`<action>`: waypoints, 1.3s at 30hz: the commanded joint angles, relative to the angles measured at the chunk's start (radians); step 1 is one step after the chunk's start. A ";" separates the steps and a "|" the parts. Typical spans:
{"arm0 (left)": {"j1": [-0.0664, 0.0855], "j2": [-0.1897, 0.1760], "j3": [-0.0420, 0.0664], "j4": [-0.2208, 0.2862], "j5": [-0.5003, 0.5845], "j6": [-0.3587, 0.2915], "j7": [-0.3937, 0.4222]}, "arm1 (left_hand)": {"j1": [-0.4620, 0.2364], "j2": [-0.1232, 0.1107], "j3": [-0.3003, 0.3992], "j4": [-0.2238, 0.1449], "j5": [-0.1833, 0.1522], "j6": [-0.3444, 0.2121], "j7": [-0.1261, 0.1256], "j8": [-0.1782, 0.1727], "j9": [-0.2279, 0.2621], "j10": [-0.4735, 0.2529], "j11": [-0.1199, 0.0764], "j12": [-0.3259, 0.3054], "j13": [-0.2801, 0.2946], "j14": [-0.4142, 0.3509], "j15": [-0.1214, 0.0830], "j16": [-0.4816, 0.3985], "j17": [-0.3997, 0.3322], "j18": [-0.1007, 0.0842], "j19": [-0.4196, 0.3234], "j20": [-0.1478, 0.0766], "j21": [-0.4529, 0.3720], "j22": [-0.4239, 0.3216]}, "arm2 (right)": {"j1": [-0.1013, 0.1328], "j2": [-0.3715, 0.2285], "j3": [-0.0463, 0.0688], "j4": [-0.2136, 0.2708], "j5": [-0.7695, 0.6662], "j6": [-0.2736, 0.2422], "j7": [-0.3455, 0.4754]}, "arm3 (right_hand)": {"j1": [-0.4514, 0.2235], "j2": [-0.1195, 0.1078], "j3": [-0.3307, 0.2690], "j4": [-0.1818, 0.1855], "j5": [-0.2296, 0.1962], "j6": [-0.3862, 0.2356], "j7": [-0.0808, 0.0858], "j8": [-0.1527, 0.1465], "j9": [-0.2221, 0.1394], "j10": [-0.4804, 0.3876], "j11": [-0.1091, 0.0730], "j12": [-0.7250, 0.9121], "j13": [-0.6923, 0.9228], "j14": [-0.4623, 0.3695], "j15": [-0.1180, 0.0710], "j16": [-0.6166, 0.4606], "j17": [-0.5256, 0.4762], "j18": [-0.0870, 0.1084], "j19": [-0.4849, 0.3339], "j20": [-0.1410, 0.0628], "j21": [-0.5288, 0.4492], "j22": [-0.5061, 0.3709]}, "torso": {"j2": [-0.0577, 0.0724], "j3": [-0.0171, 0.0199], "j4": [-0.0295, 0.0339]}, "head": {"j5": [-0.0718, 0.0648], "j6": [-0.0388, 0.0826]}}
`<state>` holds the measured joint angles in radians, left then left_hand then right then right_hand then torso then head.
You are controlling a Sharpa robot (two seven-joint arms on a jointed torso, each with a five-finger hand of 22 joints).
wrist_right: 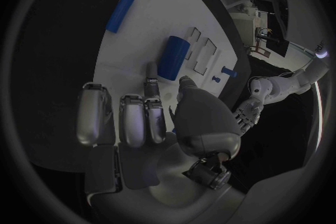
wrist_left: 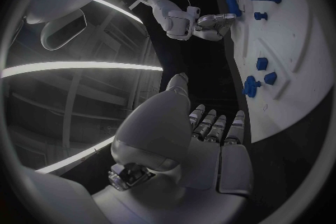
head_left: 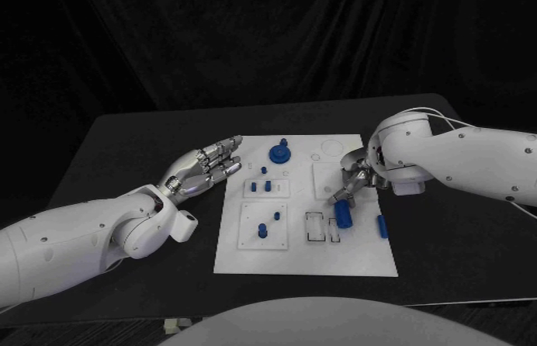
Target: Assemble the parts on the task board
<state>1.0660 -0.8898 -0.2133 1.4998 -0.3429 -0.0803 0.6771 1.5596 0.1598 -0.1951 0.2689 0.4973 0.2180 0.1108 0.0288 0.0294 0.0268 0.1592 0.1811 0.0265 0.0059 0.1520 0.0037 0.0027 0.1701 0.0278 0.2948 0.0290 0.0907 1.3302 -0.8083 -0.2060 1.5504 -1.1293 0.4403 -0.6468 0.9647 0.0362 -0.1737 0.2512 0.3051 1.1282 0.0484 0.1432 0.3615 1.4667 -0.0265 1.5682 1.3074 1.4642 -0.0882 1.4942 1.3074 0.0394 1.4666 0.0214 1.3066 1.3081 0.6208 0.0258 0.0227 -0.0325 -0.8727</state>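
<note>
Fingertips mattered most at this moment, we judged, because our right hand (head_left: 356,177) hovered over the right half of the task board (head_left: 308,261) with its fingers pointing down at a stubby blue cylinder (head_left: 342,214), and the right wrist view showed those fingers apart, just short of that cylinder (wrist_right: 173,57) and holding nothing. The cylinder lay on its side near the board's right edge, beside the outlined rectangular slots (head_left: 317,228), and a slimmer blue rod (head_left: 382,226) lay closer still to that edge. We took the step in hand to be a pick of the cylinder. To do it well, we thought the thumb and the opposing fingers should straddle its round sides across the middle and close evenly, since a piece lying on its side would likely roll toward the rod or off the board if touched from one side only. We also thought a straight lift before any turning would keep it clear of the slot walls. Our left hand (head_left: 210,166) was released and flat, fingers stretched out over the black table (head_left: 134,136) just beside the board's left edge, touching no part. A blue round knob (head_left: 280,155) stood near the far edge, and small blue pegs (head_left: 264,185) sat in the left half.
</note>
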 commanded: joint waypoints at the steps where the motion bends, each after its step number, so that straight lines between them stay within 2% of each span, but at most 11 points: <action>1: 0.003 0.003 0.001 0.001 0.000 0.021 0.078 | 0.010 0.001 0.007 -0.001 0.006 0.000 0.006 0.000 0.000 -0.001 0.003 -0.006 0.000 -0.003 0.007 0.001 0.000 -0.020 0.002 0.003 -0.003 0.000 | -0.009 -0.001 -0.001 0.003 -0.012 -0.034 -0.018 | 0.025 -0.003 0.002 -0.018 -0.004 0.007 -0.001 -0.004 0.002 0.104 -0.004 0.003 0.263 0.074 -0.004 -0.010 0.112 0.021 0.013 -0.001 -0.009 0.177 | 0.000 0.0001 0.0003 | 0.002 0.000; 5: 0.003 0.004 0.001 0.001 0.000 0.025 0.074 | 0.014 0.002 0.010 -0.003 0.006 0.004 0.013 0.001 0.001 -0.001 0.002 -0.006 0.000 -0.003 0.008 0.002 0.000 -0.024 0.002 0.003 -0.003 0.000 | -0.013 -0.003 -0.001 0.006 -0.015 -0.050 -0.018 | 0.043 -0.003 0.004 -0.033 0.005 0.011 -0.003 -0.004 0.004 0.104 -0.006 0.003 0.263 0.073 -0.005 -0.015 0.103 0.023 0.012 -0.003 -0.018 0.174 | 0.000 0.0001 0.0001 | 0.004 0.000; 10: 0.003 0.006 0.001 0.000 0.000 0.030 0.068 | 0.017 0.002 0.012 -0.004 0.007 0.015 0.025 0.004 0.002 -0.001 -0.002 -0.006 0.000 -0.002 0.010 0.002 0.000 -0.031 0.003 0.003 -0.003 0.001 | -0.017 -0.005 -0.002 0.010 -0.025 -0.071 -0.018 | 0.070 -0.002 0.009 -0.059 0.053 0.024 -0.009 0.001 0.013 0.104 -0.010 0.003 0.263 0.067 -0.009 -0.034 0.073 0.027 0.007 -0.007 -0.043 0.166 | 0.000 -0.0001 0.0004 | 0.002 0.000; 13: 0.003 0.007 0.001 0.000 0.000 0.032 0.066 | 0.017 0.002 0.012 -0.004 0.007 0.015 0.025 0.004 0.002 -0.001 -0.002 -0.006 0.000 -0.002 0.010 0.002 0.000 -0.031 0.003 0.003 -0.003 0.001 | -0.018 -0.005 -0.002 0.012 -0.033 -0.077 -0.018 | 0.077 -0.003 0.009 -0.067 0.063 0.029 -0.011 0.004 0.017 0.104 -0.013 0.003 0.263 0.058 -0.011 -0.059 0.032 0.031 0.002 -0.009 -0.064 0.159 | 0.000 -0.0001 0.0007 | 0.001 0.000; 16: 0.003 0.008 0.001 0.000 0.000 0.034 0.063 | 0.018 0.002 0.013 -0.004 0.007 0.018 0.028 0.004 0.003 -0.001 -0.003 -0.006 0.000 -0.002 0.011 0.002 0.000 -0.033 0.004 0.003 -0.003 0.001 | -0.021 -0.006 -0.002 0.016 -0.051 -0.082 -0.018 | 0.082 -0.005 0.009 -0.075 0.061 0.036 -0.014 0.008 0.024 0.104 -0.015 0.003 0.263 0.056 -0.013 -0.068 0.019 0.033 -0.001 -0.011 -0.076 0.155 | 0.000 0.0002 0.0009 | 0.000 0.000; 18: 0.003 0.009 0.001 0.000 0.000 0.035 0.062 | 0.018 0.002 0.013 -0.004 0.007 0.018 0.028 0.004 0.003 -0.001 -0.003 -0.006 0.000 -0.002 0.011 0.002 0.000 -0.033 0.004 0.003 -0.003 0.001 | -0.023 -0.006 -0.002 0.018 -0.061 -0.082 -0.018 | 0.081 -0.005 0.007 -0.077 0.050 0.040 -0.016 0.012 0.030 0.104 -0.017 0.003 0.263 0.054 -0.015 -0.077 0.006 0.035 -0.003 -0.012 -0.086 0.151 | 0.000 0.0002 0.0006 | 0.001 0.000; 21: 0.003 0.009 0.001 0.000 0.000 0.037 0.061 | 0.018 0.002 0.013 -0.004 0.007 0.018 0.028 0.004 0.003 -0.001 -0.003 -0.006 0.000 -0.002 0.011 0.002 0.000 -0.033 0.004 0.003 -0.003 0.001 | -0.028 -0.007 -0.002 0.021 -0.072 -0.081 -0.018 | 0.104 -0.008 0.010 -0.099 0.024 0.043 -0.020 0.020 0.050 0.104 -0.020 0.003 0.263 0.051 -0.018 -0.093 -0.017 0.038 -0.006 -0.015 -0.107 0.144 | 0.000 0.0000 0.0000 | 0.002 0.000; 25: 0.003 0.011 0.001 0.000 0.000 0.040 0.059 | 0.019 0.003 0.014 -0.005 0.007 0.022 0.031 0.005 0.003 -0.001 -0.003 -0.007 0.000 -0.002 0.011 0.002 0.000 -0.035 0.004 0.003 -0.002 0.001 | -0.032 -0.007 -0.002 0.024 -0.080 -0.082 -0.017 | 0.116 -0.011 0.012 -0.111 0.013 0.038 -0.019 0.021 0.059 0.104 -0.020 0.003 0.263 0.050 -0.018 -0.100 -0.027 0.039 -0.007 -0.016 -0.116 0.141 | 0.000 0.0001 0.0000 | 0.003 0.000; 32: 0.003 0.014 0.001 -0.001 0.000 0.045 0.058 | 0.020 0.003 0.015 -0.005 0.008 0.023 0.033 0.005 0.003 -0.002 -0.004 -0.008 0.000 -0.002 0.011 0.002 0.000 -0.036 0.005 0.003 -0.002 0.002 | -0.036 -0.010 -0.002 0.033 -0.084 -0.096 -0.016 | 0.133 -0.006 0.023 -0.125 0.009 0.034 -0.020 0.023 0.072 0.104 -0.021 0.003 0.263 0.044 -0.019 -0.122 -0.059 0.042 -0.011 -0.016 -0.137 0.134 | 0.000 0.0002 0.0003 | 0.004 0.000; 35: 0.002 0.014 0.001 -0.001 0.000 0.046 0.057 | 0.020 0.003 0.015 -0.005 0.008 0.023 0.033 0.005 0.003 -0.002 -0.004 -0.008 0.000 -0.002 0.011 0.002 0.000 -0.036 0.005 0.003 -0.002 0.002 | -0.036 -0.011 -0.002 0.038 -0.088 -0.095 -0.016 | 0.135 -0.012 0.028 -0.132 0.027 0.021 -0.017 0.019 0.080 0.104 -0.019 0.003 0.263 0.043 -0.018 -0.128 -0.067 0.042 -0.011 -0.016 -0.142 0.132 | 0.000 0.0002 0.0007 | 0.003 0.000; 39: 0.002 0.014 0.001 -0.001 0.000 0.048 0.056 | 0.021 0.003 0.015 -0.006 0.009 0.024 0.034 0.005 0.003 -0.002 -0.004 -0.008 -0.001 -0.002 0.011 0.002 0.000 -0.037 0.005 0.003 -0.002 0.002 | -0.039 -0.012 -0.002 0.044 -0.095 -0.092 -0.016 | 0.126 -0.020 0.029 -0.131 0.015 0.018 -0.017 0.026 0.098 0.104 -0.019 0.003 0.263 0.044 -0.017 -0.133 -0.073 0.043 -0.011 -0.015 -0.149 0.130 | 0.000 0.0003 0.0008 | 0.004 0.000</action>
<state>1.0660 -0.8778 -0.2133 1.4973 -0.3442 -0.0457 0.6776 1.5713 0.1636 -0.1856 0.2648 0.5015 0.2413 0.1341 0.0287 0.0314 0.0268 0.1592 0.1771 0.0264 0.0022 0.1557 0.0037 0.0031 0.1380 0.0278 0.2948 0.0290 0.0909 1.3026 -0.8192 -0.2018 1.5930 -1.1964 0.3569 -0.6450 1.0900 0.0213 -0.1433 0.1241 0.3241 1.1586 0.0378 0.1667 0.4575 1.4666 -0.0408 1.5681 1.3074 1.4669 -0.0996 1.3669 1.2356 0.0708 1.4558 0.0107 1.1613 1.3076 0.6207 0.0260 0.0230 -0.0295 -0.8727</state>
